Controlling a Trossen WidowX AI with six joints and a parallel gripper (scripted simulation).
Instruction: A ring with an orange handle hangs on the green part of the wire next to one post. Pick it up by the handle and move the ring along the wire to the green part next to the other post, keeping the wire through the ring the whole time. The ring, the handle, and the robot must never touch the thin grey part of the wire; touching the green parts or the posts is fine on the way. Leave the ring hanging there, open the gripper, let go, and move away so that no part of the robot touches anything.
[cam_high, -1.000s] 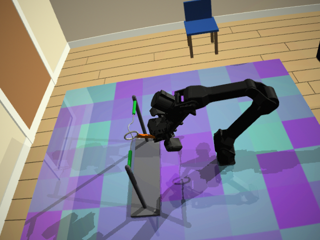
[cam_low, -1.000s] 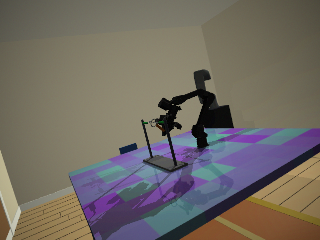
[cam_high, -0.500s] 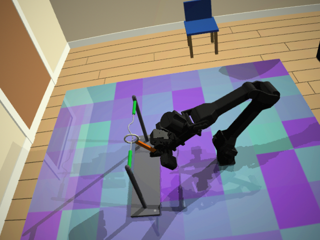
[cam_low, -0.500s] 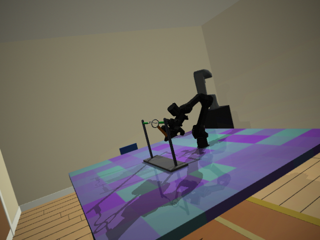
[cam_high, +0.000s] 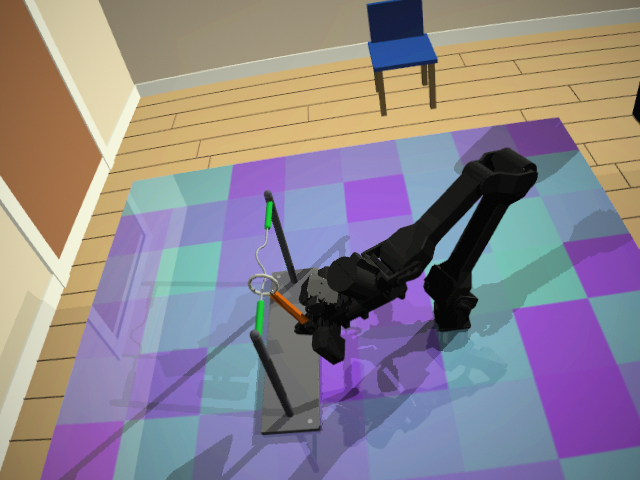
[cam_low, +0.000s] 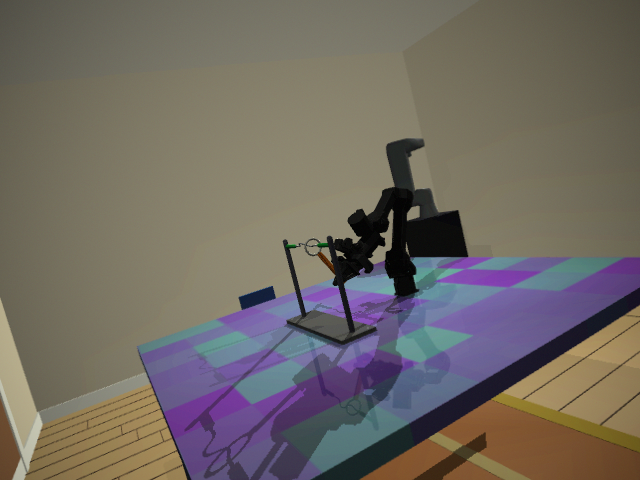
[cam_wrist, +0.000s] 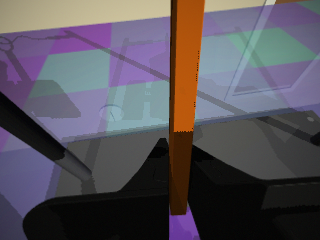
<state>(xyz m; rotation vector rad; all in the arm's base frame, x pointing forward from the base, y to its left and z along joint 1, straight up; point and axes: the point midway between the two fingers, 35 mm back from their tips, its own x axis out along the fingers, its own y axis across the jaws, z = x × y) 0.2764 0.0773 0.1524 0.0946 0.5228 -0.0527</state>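
Observation:
A silver ring (cam_high: 262, 284) (cam_low: 312, 246) with an orange handle (cam_high: 289, 307) (cam_low: 325, 261) (cam_wrist: 186, 75) sits around the wire, close to the upper end of the near green part (cam_high: 260, 316) (cam_low: 324, 244). The thin grey wire (cam_high: 262, 248) runs on to the far green part (cam_high: 268, 214) (cam_low: 291, 245) by the far post (cam_high: 283, 242). My gripper (cam_high: 308, 324) (cam_wrist: 169, 143) is shut on the lower end of the orange handle, beside the near post (cam_high: 271, 373) (cam_low: 342, 291). I cannot tell whether the ring touches the wire.
The posts stand on a dark grey base plate (cam_high: 299, 392) (cam_low: 330, 329) on the checkered table (cam_high: 542, 361). A blue chair (cam_high: 402, 49) stands on the wooden floor behind. A second grey arm on a black box (cam_low: 431, 229) stands at the back.

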